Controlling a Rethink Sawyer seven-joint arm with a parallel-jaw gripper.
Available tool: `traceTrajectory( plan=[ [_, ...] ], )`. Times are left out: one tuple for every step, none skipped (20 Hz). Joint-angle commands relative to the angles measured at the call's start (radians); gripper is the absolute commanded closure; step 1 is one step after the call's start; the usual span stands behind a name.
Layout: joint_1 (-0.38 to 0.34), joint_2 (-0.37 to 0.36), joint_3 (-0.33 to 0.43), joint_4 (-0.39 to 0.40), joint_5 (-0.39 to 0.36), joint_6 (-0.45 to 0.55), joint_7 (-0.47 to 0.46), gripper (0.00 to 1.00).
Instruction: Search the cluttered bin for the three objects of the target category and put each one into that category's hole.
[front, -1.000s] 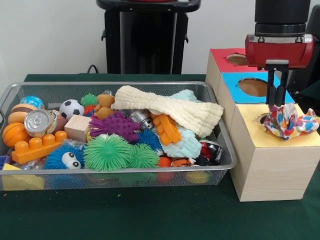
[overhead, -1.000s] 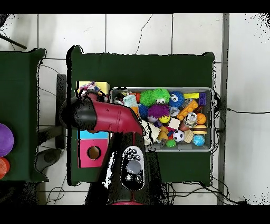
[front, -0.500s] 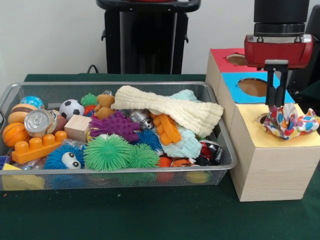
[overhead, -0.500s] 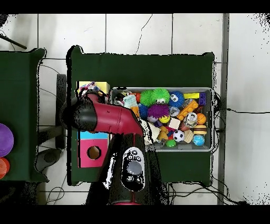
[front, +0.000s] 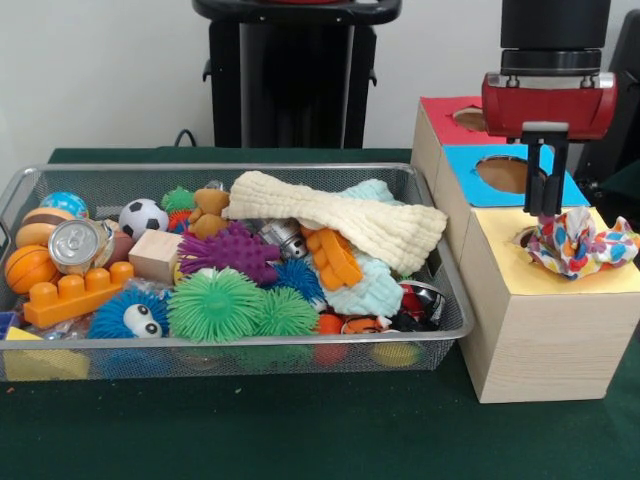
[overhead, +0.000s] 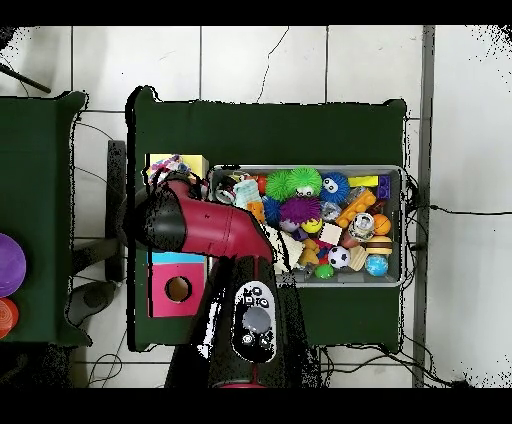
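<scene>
Our gripper (front: 544, 203) hangs just above the crumpled polka-dot bundle (front: 578, 241) lying on the yellow-faced box (front: 545, 300); fingers look near-closed and empty, though we cannot tell for sure

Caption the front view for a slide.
Sawyer gripper above colourful bundle on yellow-faced box; cluttered wire basket alongside.

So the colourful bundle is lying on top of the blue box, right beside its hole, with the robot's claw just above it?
Not quite. The front view shows the polka-dot bundle lying on the yellow-faced box, over its hole, not the blue-faced box behind it. The gripper is indeed just above the bundle.
</scene>
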Motion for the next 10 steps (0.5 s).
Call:
traceTrajectory(
  plan=[
    [-0.025, 0.028, 0.064, 0.095, 0.039, -0.044, 0.226, 1.0],
    [-0.023, 0.029, 0.063, 0.094, 0.039, -0.042, 0.226, 1.0],
    [-0.023, 0.03, 0.062, 0.092, 0.039, -0.042, 0.225, 1.0],
    [-0.023, 0.031, 0.063, 0.092, 0.039, -0.042, 0.225, 1.0],
    [-0.025, 0.033, 0.064, 0.089, 0.04, -0.041, 0.223, 1.0],
    [-0.023, 0.034, 0.061, 0.086, 0.04, -0.039, 0.223, 1.0],
    [-0.023, 0.033, 0.06, 0.087, 0.041, -0.037, 0.224, 1.0],
    [-0.018, 0.031, 0.054, 0.082, 0.04, -0.026, 0.222, 1.0],
    [-0.015, 0.025, 0.049, 0.083, 0.042, -0.017, 0.224, 1.0],
    [-0.012, 0.02, 0.045, 0.085, 0.044, -0.007, 0.226, 1.0]
  ],
)
